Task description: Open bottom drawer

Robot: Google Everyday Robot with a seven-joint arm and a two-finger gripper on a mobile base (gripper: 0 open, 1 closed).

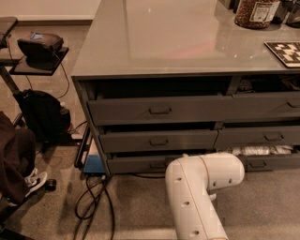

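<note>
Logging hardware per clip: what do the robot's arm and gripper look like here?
The arm is a smooth white rounded tube with an elbow bend, small dark round holes and a thin seam at the joint. No cables or markings show. The gripper is out of view, past the elbow.

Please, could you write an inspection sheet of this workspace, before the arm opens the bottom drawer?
Surface: glossy grey countertop; a glass jar of brown contents and a chequered board stand at its far right end.
Job's things: dark grey metal bottom drawer, lowest of the stack on the picture's left, hardly out; its inside is not seen.
Clutter: white packets in a right-hand drawer; black backpack and white shoe on the floor.
Grippers: gripper hidden behind the white robot arm, in front of the bottom drawer.
Cables: black cables loop on the floor.
Surroundings: black device on a side stand.
</note>
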